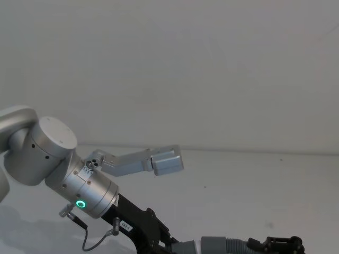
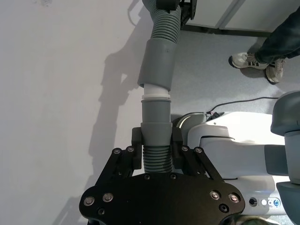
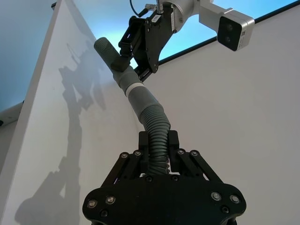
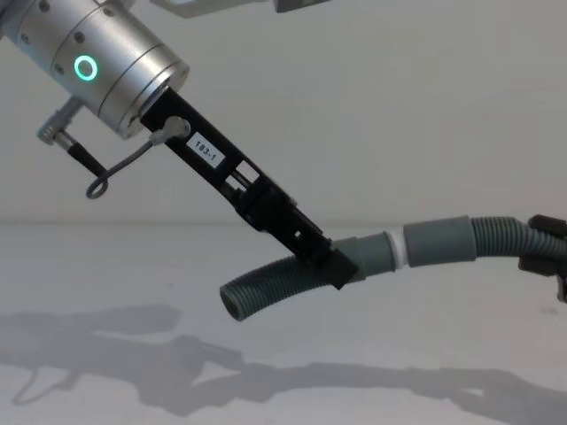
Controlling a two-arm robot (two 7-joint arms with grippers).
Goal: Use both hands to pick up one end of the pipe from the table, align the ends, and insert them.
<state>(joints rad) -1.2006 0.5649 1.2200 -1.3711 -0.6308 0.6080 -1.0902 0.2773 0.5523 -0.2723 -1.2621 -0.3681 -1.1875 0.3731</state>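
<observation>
Both pieces of the pipe hang above the white table [image 4: 106, 266], end to end in one line. My left gripper [image 4: 341, 266], labelled 183-1, is shut on the left hose piece [image 4: 275, 288] just behind its smooth cuff [image 4: 372, 254]. That cuff's white tip [image 4: 398, 248] meets the wider cuff [image 4: 438, 239] of the right hose piece [image 4: 500, 237], with a thin white band showing between them. My right gripper [image 3: 159, 145] is shut on the corrugated part of the right piece [image 3: 157, 124]. In the left wrist view my left gripper [image 2: 156, 140] clamps the hose and the white tip [image 2: 154, 93] sits against the wide cuff [image 2: 159, 63].
A person's legs and shoes [image 2: 255, 61] stand on the grey floor beyond the table's edge. The robot's white body [image 2: 234, 140] is beside the table. The left wrist's camera housing [image 1: 167, 161] juts out above the hoses.
</observation>
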